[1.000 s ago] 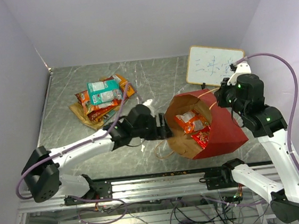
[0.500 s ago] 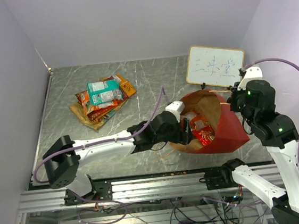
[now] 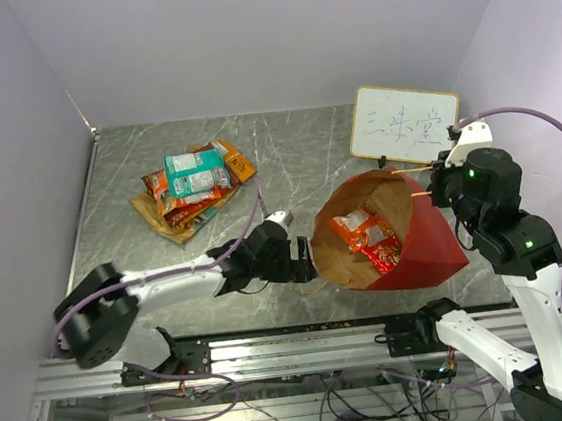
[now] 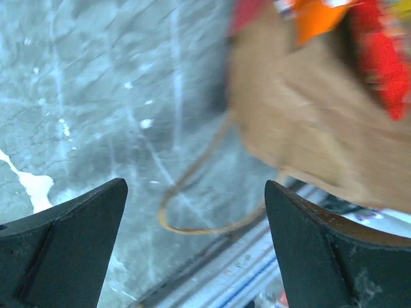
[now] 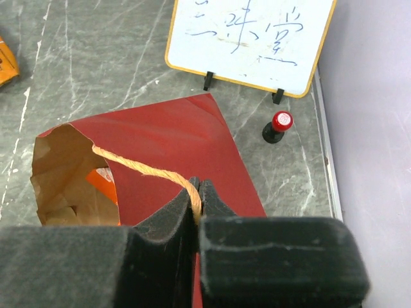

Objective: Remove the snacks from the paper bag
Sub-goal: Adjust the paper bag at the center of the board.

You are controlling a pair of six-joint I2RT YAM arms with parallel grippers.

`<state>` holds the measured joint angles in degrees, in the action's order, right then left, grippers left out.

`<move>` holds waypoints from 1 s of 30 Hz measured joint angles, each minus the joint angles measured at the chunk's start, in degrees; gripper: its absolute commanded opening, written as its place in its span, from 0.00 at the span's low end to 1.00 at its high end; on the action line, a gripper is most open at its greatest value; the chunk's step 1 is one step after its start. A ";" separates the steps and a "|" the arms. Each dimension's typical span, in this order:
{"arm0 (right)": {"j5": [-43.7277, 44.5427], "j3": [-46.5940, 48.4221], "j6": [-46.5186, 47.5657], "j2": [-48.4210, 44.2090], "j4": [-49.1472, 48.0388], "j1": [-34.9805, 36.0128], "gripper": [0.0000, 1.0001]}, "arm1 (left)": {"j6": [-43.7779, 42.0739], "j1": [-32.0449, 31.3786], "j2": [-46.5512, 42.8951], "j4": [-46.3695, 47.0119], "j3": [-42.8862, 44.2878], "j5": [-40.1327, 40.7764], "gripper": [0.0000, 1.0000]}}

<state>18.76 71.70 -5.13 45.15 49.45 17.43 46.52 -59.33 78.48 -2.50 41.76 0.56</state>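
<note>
The paper bag (image 3: 420,241) lies on its side, red outside and brown inside, with its mouth facing left. Red-orange snack packets (image 3: 366,238) lie inside it. My left gripper (image 3: 306,259) is open and empty just left of the mouth; in the left wrist view (image 4: 196,187) only the table and the lower cord handle (image 4: 192,221) lie between its fingers, with the bag's brown lip (image 4: 302,128) ahead. My right gripper (image 3: 436,182) is shut on the upper orange cord handle (image 5: 148,170) and holds the bag's top edge up. More snacks (image 3: 194,184) lie piled at the far left.
A white writing board (image 3: 403,122) stands behind the bag, also in the right wrist view (image 5: 250,38). A small black stand with a red cap (image 5: 280,126) sits beside it. The table's near edge and metal rail (image 3: 304,329) run just below the bag.
My left gripper reached into the bag mouth half a second ago and has pulled back left, empty. The right gripper rose with the cord, then held still.
</note>
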 measured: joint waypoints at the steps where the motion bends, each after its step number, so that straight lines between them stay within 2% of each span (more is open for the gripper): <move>1: -0.28 0.00 -0.07 0.00 -0.04 0.00 0.00 | 0.24 1.16 2.21 -0.02 -0.31 -1.46 0.97; 4: -1.16 0.00 -0.39 0.00 -0.17 0.02 0.00 | 0.33 2.51 10.01 0.00 -0.24 -4.15 0.89; 6: -1.49 0.00 -0.55 0.02 -0.26 0.00 0.00 | 0.37 2.54 10.88 1.20 1.18 -5.77 0.77; 11: -1.77 0.00 -0.92 0.04 -0.31 0.00 0.00 | -0.28 2.49 11.96 0.13 1.68 -7.91 0.22; 12: -1.86 0.02 -1.03 0.04 -0.31 0.02 0.00 | -0.15 2.49 11.98 -0.11 1.70 -8.59 0.13; 13: -1.90 0.02 -1.07 0.04 -0.33 0.00 0.00 | -0.39 2.49 11.93 -0.50 1.84 -9.05 0.08; 19: -1.79 0.52 -0.33 0.76 -2.03 0.00 0.00 | -2.10 2.10 5.88 -6.69 6.80 -10.10 0.07; 24: 2.12 3.63 2.14 3.89 -5.09 0.04 0.00 | -4.20 0.94 -1.55 -6.86 16.11 -12.85 0.07; 30: 11.02 8.20 5.25 8.90 -7.63 1.49 0.00 | -4.74 -1.84 2.45 -7.45 28.74 -15.47 0.07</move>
<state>29.78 79.90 0.12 54.04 41.82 18.92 41.78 -61.17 80.93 -9.96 70.50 -14.92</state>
